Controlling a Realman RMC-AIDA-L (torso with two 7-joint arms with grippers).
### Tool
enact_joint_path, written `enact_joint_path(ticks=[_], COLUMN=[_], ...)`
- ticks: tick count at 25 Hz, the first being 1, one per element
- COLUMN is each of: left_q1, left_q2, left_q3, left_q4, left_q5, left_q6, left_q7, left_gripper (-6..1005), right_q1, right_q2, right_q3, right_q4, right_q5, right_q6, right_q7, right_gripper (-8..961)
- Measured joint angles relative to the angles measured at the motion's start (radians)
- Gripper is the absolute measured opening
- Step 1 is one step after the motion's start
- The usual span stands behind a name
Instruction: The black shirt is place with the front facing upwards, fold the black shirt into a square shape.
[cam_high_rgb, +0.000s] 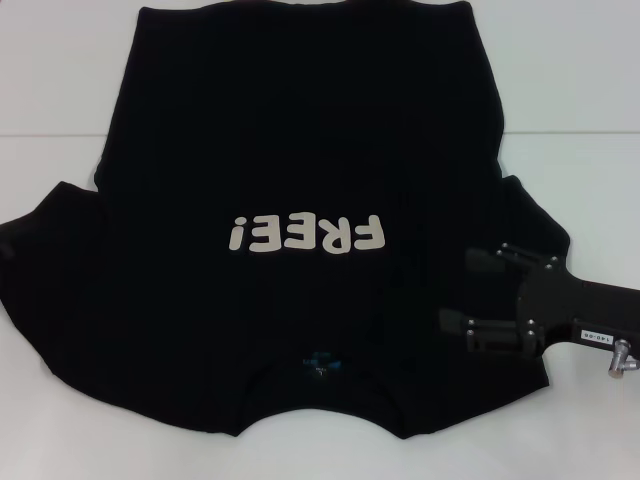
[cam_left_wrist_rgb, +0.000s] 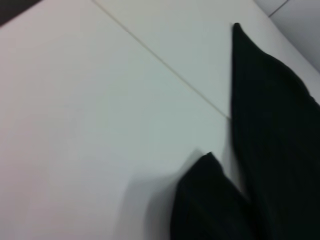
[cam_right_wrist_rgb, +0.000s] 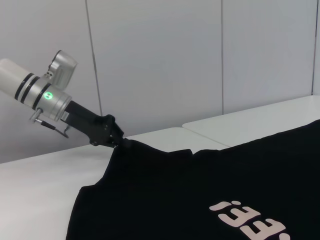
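White table (cam_high_rgb: 60, 80), black shirt (cam_high_rgb: 300, 130) hem cropped

A black right gripper (cam_high_rgb: 470, 295) with screws and a white label is seen; a silver, green-lit wrist carries the black left gripper (cam_right_wrist_rgb: 116, 141).

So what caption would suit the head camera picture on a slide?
Black "FREE!" T-shirt spread print-up on a white table, right claw open over its sleeve.
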Motion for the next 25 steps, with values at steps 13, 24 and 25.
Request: enact_joint_path(ticks=[13, 24, 25], left_q1=[-0.080, -0.100, -0.100], left_q2=[-0.057, -0.123, -0.128], left_q3=[0.017, 0.188, 0.189], left_q4=[0.054, 0.082, 0.078], left_q5=[-0.097, -0.097, -0.099], left_q6=[0.123, 0.154, 0.156], left_q7=[0.169, 0.257, 0.268], left_gripper=[17, 77, 82], right_q1=[-0.008, -0.010, -0.010], right_q2=[0.000, 0.000, 0.000], right_q3=[-0.008, -0.008, -0.009], right_q4=[0.002, 0.004, 0.005], right_q5=[0.000, -0.002, -0.003], right_q6=[0.000, 0.000, 0.000], right_q7=[0.025, 0.040, 0.040], right_gripper=[941, 942, 942])
